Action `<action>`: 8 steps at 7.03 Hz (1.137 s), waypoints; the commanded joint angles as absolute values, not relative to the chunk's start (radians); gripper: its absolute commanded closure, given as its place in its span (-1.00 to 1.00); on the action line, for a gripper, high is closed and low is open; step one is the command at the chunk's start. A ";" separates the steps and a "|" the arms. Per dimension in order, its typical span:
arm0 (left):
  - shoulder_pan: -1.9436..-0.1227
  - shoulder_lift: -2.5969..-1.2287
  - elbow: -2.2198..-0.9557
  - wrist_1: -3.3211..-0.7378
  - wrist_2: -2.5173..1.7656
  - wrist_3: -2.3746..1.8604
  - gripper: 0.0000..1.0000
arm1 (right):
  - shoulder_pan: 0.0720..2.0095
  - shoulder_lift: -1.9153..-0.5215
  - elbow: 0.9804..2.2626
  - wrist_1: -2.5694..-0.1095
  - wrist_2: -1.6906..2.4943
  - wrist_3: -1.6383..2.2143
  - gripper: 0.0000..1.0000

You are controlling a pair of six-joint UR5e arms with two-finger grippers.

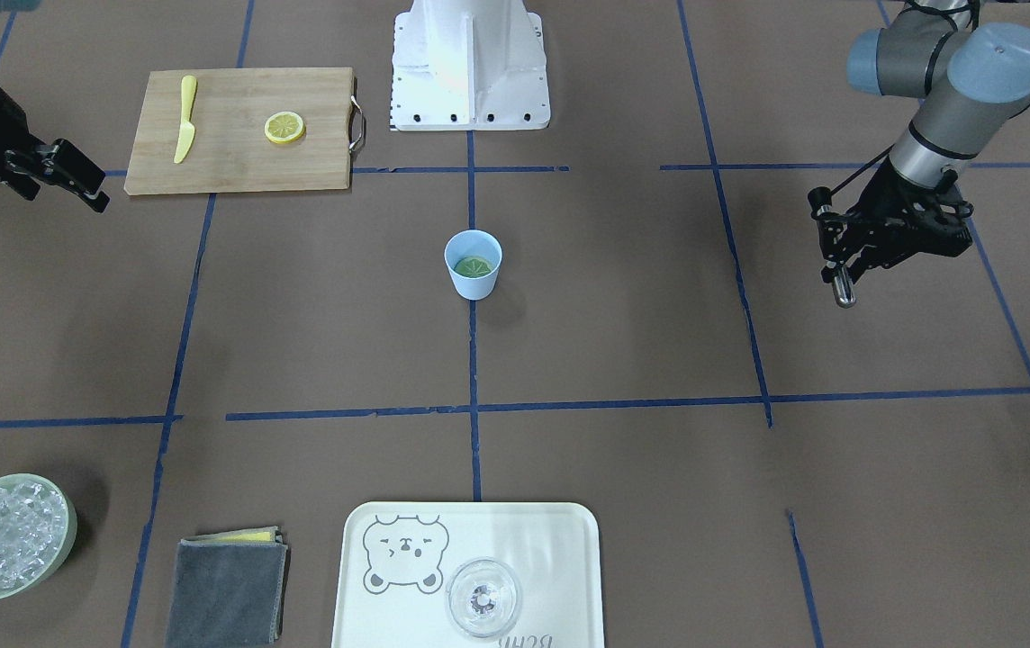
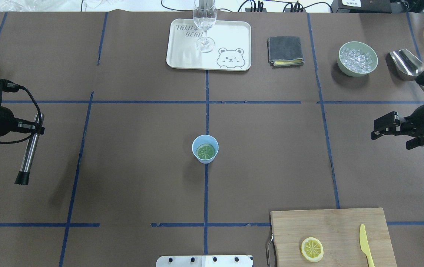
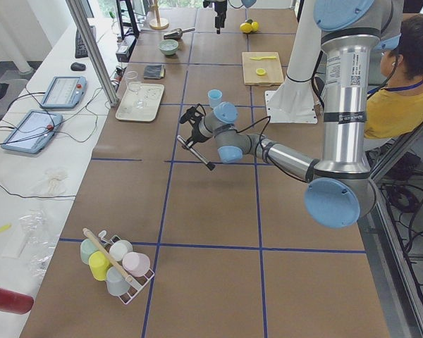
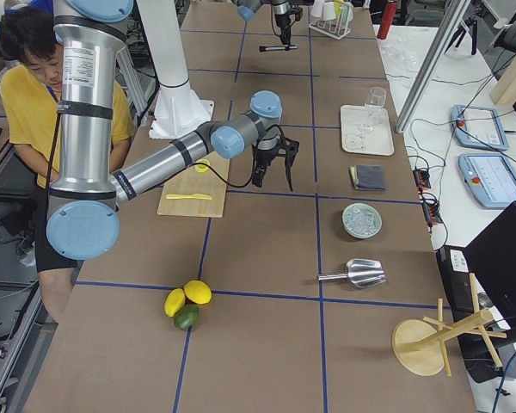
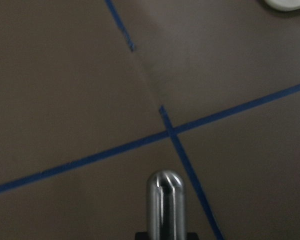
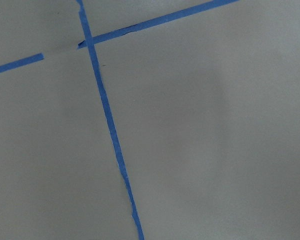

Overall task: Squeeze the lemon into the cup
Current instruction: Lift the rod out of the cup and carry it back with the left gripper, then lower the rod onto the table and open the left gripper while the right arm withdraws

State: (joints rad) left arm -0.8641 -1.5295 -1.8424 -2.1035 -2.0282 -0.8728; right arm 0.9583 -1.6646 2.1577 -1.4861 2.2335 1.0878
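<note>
The light-blue cup (image 2: 205, 149) (image 1: 473, 265) stands upright at the table's middle, on the centre tape line. One lemon slice (image 2: 205, 151) (image 1: 473, 266) lies flat inside it and looks greenish. A second lemon slice (image 2: 312, 249) (image 1: 284, 127) lies on the wooden cutting board (image 2: 330, 226). My left gripper (image 2: 34, 128) (image 1: 842, 261) hovers far to the cup's left, shut on a metal rod (image 2: 28, 155) (image 5: 165, 207). My right gripper (image 2: 390, 139) (image 4: 273, 182) hangs open and empty, far to the cup's right.
A yellow knife (image 2: 365, 244) lies on the board. At the far edge are a bear tray (image 2: 182, 55) with a clear glass (image 2: 205, 22), a grey cloth (image 2: 285, 50), a green bowl of ice (image 2: 357, 58) and a metal scoop (image 2: 406, 63). The robot base (image 1: 470, 63) sits mid-table.
</note>
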 commanded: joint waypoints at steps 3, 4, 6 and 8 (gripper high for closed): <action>-0.862 -1.650 -1.695 -1.968 -2.059 -0.925 1.00 | 0.960 -1.675 2.174 -1.485 2.232 1.089 -1.00; -0.865 -1.657 -1.697 -1.964 -2.057 -0.875 1.00 | 0.960 -1.680 2.181 -1.485 2.232 1.089 -1.00; -0.862 -1.657 -1.692 -1.965 -2.052 -0.839 1.00 | 0.960 -1.680 2.183 -1.485 2.232 1.089 -1.00; -0.861 -1.663 -1.681 -1.964 -2.043 -0.844 1.00 | 0.960 -1.681 2.184 -1.485 2.232 1.089 -1.00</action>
State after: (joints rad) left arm -0.8620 -1.6591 -1.6897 -1.9646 -2.0467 -0.8429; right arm 0.9603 -1.6802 2.1832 -1.4849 2.2319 1.0891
